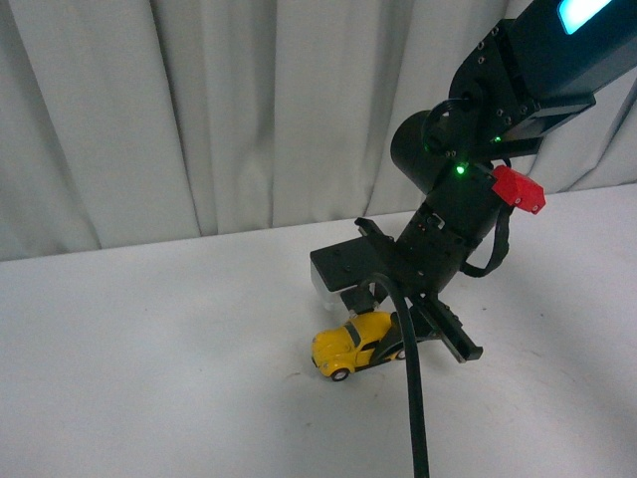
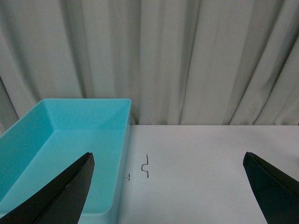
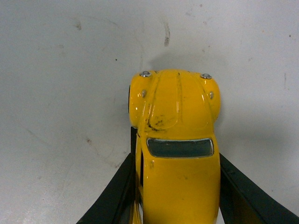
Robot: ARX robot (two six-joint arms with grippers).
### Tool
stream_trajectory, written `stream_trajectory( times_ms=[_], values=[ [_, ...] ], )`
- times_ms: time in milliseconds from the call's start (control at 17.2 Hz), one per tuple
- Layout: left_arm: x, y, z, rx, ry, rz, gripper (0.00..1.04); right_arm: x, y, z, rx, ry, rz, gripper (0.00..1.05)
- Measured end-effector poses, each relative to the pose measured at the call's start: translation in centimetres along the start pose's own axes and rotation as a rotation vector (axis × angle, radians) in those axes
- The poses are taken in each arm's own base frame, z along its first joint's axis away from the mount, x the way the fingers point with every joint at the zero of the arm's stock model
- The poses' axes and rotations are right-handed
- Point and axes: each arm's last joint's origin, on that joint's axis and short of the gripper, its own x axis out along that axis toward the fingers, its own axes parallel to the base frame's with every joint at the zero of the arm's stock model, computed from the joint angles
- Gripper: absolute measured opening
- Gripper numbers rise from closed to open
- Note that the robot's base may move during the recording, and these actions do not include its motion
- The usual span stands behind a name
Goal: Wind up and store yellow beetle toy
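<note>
The yellow beetle toy (image 1: 350, 344) rests with its wheels on the white table (image 1: 149, 378), nose pointing left in the front view. My right gripper (image 1: 393, 334) is shut on its rear half, and the arm's black cable hangs in front of it. In the right wrist view the yellow beetle toy (image 3: 176, 140) fills the middle, with one black finger pressed against each side of its roof, and my right gripper (image 3: 180, 196) holds it there. My left gripper (image 2: 170, 186) is open above bare table with nothing between its fingers (image 2: 60, 196).
A turquoise plastic bin (image 2: 65, 144) stands on the table beside the left gripper, under one fingertip. A small black pen mark (image 2: 145, 166) lies on the table (image 2: 205, 158) next to it. Grey curtains (image 1: 199, 110) hang behind the table.
</note>
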Motion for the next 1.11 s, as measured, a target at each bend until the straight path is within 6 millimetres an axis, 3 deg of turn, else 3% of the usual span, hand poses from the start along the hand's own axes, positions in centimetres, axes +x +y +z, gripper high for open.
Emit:
stream_trajectory(
  times_ms=[640,1105],
  values=[
    [0.0,0.0,0.0,0.000,0.000,0.000,0.98,0.5,0.6,-0.1,0.033,0.029,-0.036,0.42],
    [0.0,0.0,0.0,0.000,0.000,0.000,0.98,-0.1,1.1,-1.7,0.028,0.003,-0.049,0.42]
  ],
)
